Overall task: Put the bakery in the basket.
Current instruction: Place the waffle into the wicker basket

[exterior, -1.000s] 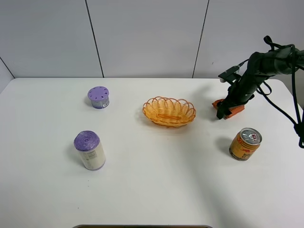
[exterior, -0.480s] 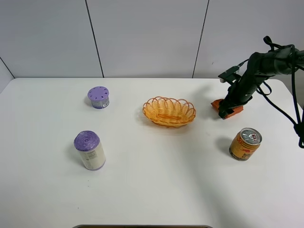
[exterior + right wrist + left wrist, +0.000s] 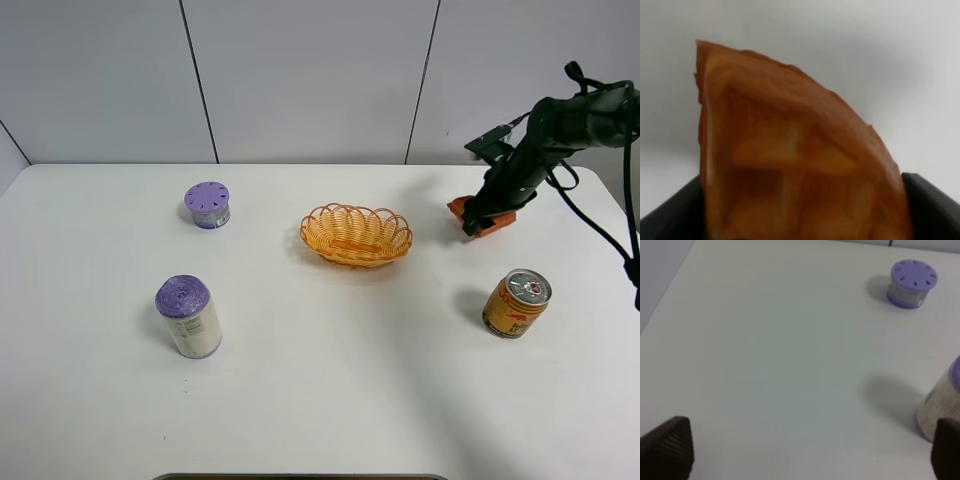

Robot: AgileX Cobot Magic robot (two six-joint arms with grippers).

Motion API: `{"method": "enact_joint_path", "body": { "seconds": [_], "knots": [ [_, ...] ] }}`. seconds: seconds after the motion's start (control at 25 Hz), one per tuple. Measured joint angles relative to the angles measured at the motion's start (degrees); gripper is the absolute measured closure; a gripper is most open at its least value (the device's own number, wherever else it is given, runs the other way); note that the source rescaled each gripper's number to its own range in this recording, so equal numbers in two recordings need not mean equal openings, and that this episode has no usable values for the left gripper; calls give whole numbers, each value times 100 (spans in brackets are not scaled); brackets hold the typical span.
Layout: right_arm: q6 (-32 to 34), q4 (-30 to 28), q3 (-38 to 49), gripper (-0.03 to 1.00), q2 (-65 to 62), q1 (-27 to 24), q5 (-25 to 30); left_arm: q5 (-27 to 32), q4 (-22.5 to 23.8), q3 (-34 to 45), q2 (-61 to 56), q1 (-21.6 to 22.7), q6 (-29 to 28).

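- Nearest you, on the left, a white canister with a purple lid stands upright on the white table.
- Check the left gripper in its wrist view. Its two dark fingertips sit wide apart with only bare table between them, so the claw is wide and holds nothing.
- On the right, at about the same depth, a gold drink can stands upright, well apart from the basket.
- Further back, find the basket at the middle of the table, resting flat.
- Look right of the basket for the bakery. It is near the basket, clear of its rim and outside it.
- The right gripper is clamped on the bakery. In the right wrist view the grid-patterned face fills the frame, with a dark finger on each side.
- You cannot tell whether the bakery touches the table.
- Farthest back on the left, a short purple tub stands near the wall.
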Motion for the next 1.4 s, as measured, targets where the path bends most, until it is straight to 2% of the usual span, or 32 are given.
{"method": "enact_joint_path", "body": {
  "seconds": [0.36, 0.68, 1.04, 1.4],
  "knots": [
    [834, -4, 0, 97, -804, 129, -34, 0, 0, 0, 0, 0, 0],
    [1668, 88, 0, 97, -1144, 787, -11, 0, 0, 0, 0, 0, 0],
    [2672, 109, 0, 97, -1235, 1678, -232, 0, 0, 0, 0, 0, 0],
    [3488, 113, 0, 97, -1235, 2333, -399, 0, 0, 0, 0, 0, 0]
  ]
}}
